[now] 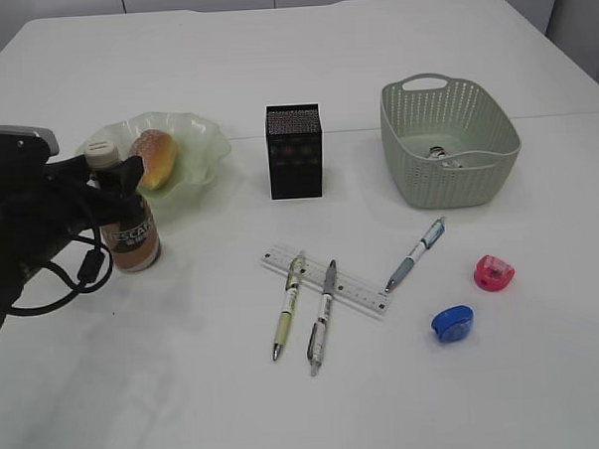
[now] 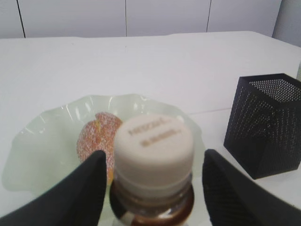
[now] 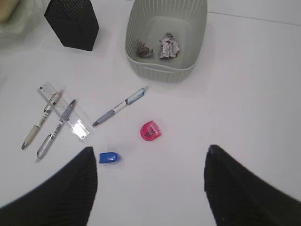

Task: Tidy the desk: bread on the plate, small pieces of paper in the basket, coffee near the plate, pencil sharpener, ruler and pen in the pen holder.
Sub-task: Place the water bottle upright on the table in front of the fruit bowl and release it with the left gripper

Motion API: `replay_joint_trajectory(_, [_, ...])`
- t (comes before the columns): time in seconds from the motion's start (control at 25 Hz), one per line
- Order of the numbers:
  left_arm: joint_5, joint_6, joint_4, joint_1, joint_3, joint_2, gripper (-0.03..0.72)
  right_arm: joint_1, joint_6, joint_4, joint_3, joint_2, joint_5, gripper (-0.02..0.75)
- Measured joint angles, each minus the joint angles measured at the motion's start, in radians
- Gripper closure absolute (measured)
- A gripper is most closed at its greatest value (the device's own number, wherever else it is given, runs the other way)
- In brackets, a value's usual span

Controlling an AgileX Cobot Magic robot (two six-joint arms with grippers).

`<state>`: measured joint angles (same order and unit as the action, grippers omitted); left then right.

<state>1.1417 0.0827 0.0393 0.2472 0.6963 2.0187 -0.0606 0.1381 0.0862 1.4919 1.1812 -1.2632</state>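
Note:
The coffee bottle [image 1: 131, 232] stands upright on the table just in front of the pale green plate [image 1: 204, 139], which holds the bread [image 1: 155, 156]. My left gripper [image 2: 154, 152] is open around the bottle's white cap [image 2: 154, 143], with a gap on each side. My right gripper [image 3: 150, 148] is open and empty, high above the red pencil sharpener [image 3: 151, 131] and the blue one [image 3: 109, 157]. The clear ruler [image 1: 357, 293] lies under two pens [image 1: 288, 307] [image 1: 321, 315]; a third pen [image 1: 417, 252] lies to their right. Crumpled paper [image 3: 169, 46] is in the basket [image 1: 451, 173].
The black perforated pen holder [image 1: 294, 151] stands between the plate and the basket, behind the ruler. The right arm does not show in the exterior view. Bare white tabletop spreads along the front edge and at the far back.

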Motion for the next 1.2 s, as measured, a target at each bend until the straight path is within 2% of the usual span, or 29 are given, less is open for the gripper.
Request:
replay_joint_trajectory(0.32, [-0.040, -0.064, 0.000, 0.000, 0.000, -0.099, 0.221, 0.000, 0.000, -0.002, 0.000, 0.000, 0.000, 0.185])
replay_joint_trajectory(0.88, [-0.374, -0.072, 0.000, 0.000, 0.000, -0.395, 0.221, 0.000, 0.000, -0.002, 0.000, 0.000, 0.000, 0.185])
replay_joint_trajectory(1.04, [-0.514, -0.072, -0.003, 0.000, -0.002, -0.521, 0.225, 0.000, 0.000, -0.002, 0.000, 0.000, 0.000, 0.185])
replay_joint_trajectory(1.2, [-0.777, -0.073, -0.039, 0.000, -0.004, -0.664, 0.267, 0.000, 0.000, -0.002, 0.000, 0.000, 0.000, 0.185])
